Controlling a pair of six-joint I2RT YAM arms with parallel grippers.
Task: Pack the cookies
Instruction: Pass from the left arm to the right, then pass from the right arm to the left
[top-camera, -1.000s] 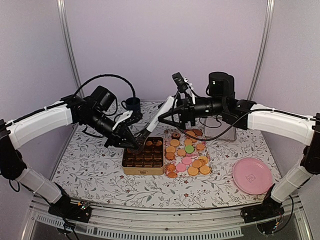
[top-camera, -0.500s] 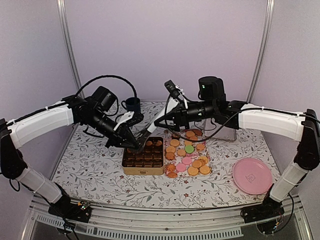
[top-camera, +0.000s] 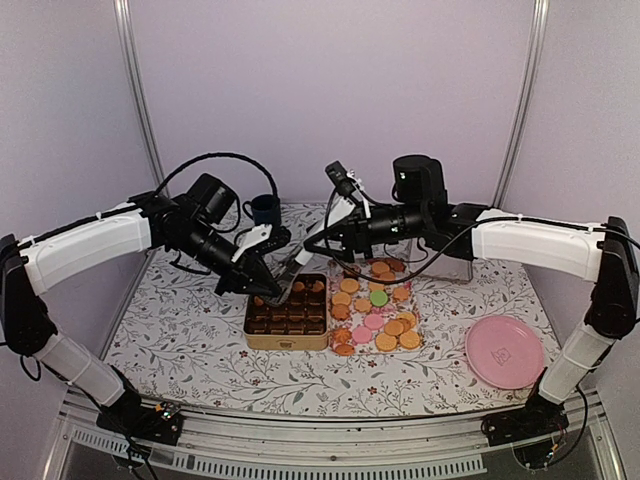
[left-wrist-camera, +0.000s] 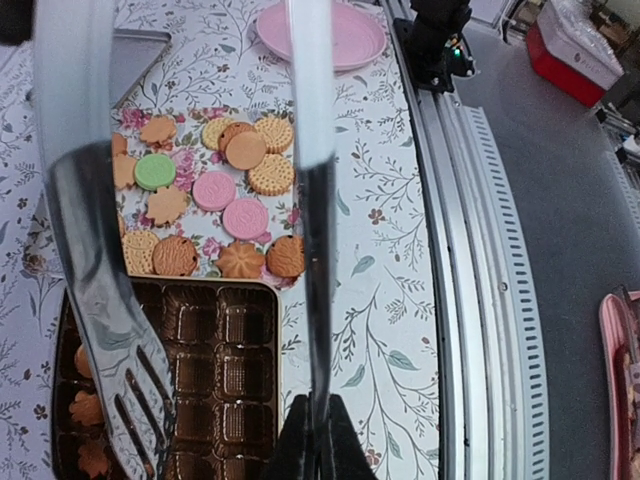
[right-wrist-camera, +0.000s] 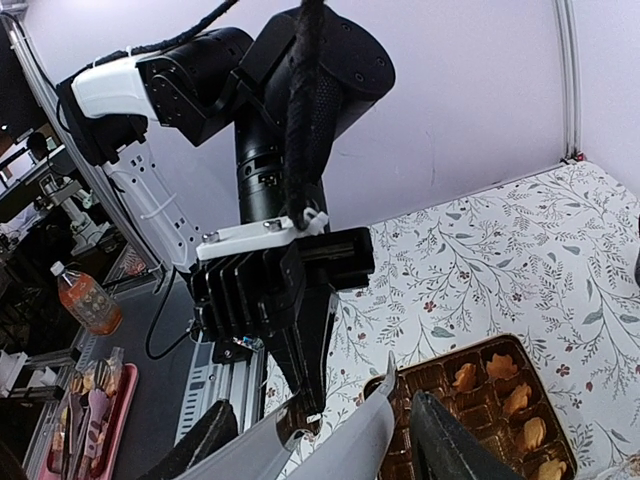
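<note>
Left jaws pinch shiny steel tongs (left-wrist-camera: 105, 300) — right jaws straddle the flat arms

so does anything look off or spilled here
Nothing spilled or broken; the cookies lie flat in and beside the tin. One oddity: the left hand pinches the tongs over the tin while the right hand straddles the same tongs.
</note>
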